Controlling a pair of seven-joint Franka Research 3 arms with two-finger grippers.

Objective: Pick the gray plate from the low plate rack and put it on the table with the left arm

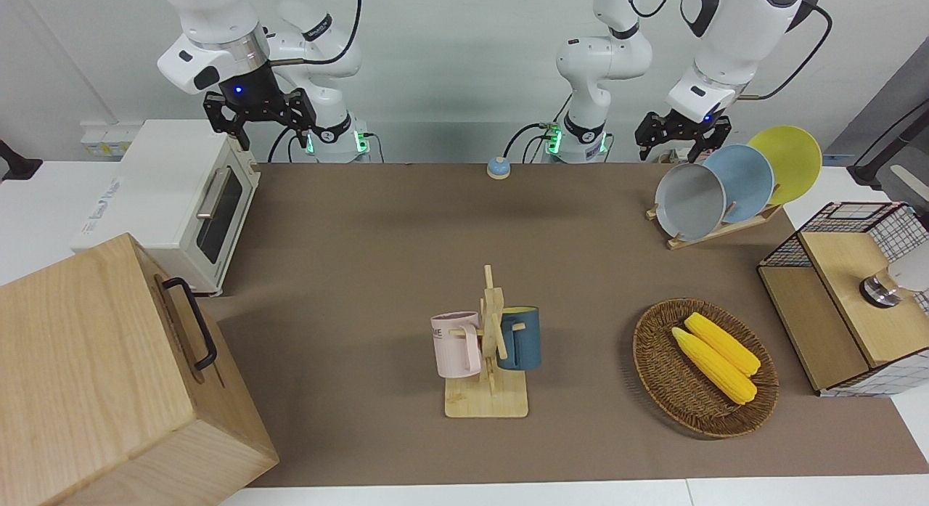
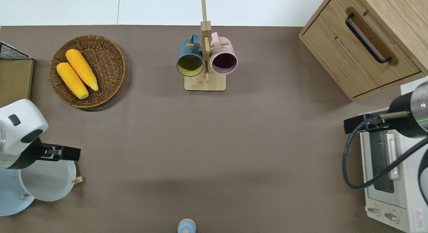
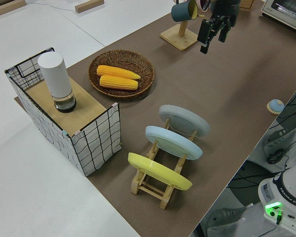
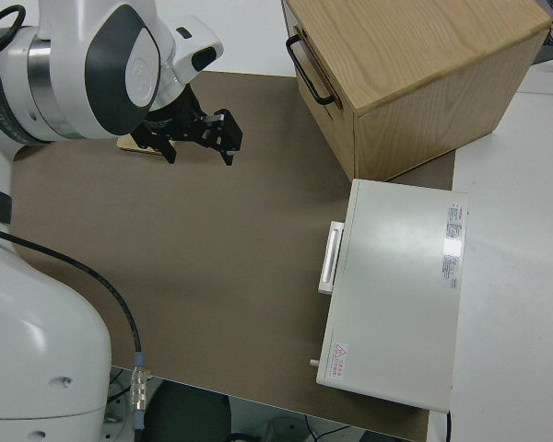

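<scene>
Plate first: the gray plate (image 1: 690, 201) stands on edge in the low plate rack (image 1: 715, 229), in the slot farthest from the robots, with a light-blue plate (image 1: 744, 181) and a yellow plate (image 1: 787, 160) leaning in the slots nearer to them. The rack sits at the left arm's end of the table (image 1: 406, 259), close to the edge nearest the robots.

We reckon this plate is rigid and fairly light, but smooth enough to slip in a two-finger pinch and likely to chip if it drops or bangs a peg. Best hold looks like the top of the rim, fingers either side of the thin edge, then lifting up along the tilt so it clears the pegs and the blue plate next to it.

Our left gripper (image 1: 682, 132) hangs well above the gray plate's upper rim and off toward mid-table, jaws spread and gripping nothing yet. In the overhead view the left gripper (image 2: 55, 153) only appears to overlap that rim.

Farther out there's a wicker basket (image 1: 657, 361) with two corn cobs (image 1: 715, 355), and a mug tree (image 1: 490, 346) mid-table. Right arm is parked, right gripper (image 1: 259, 117) also spread wide.
</scene>
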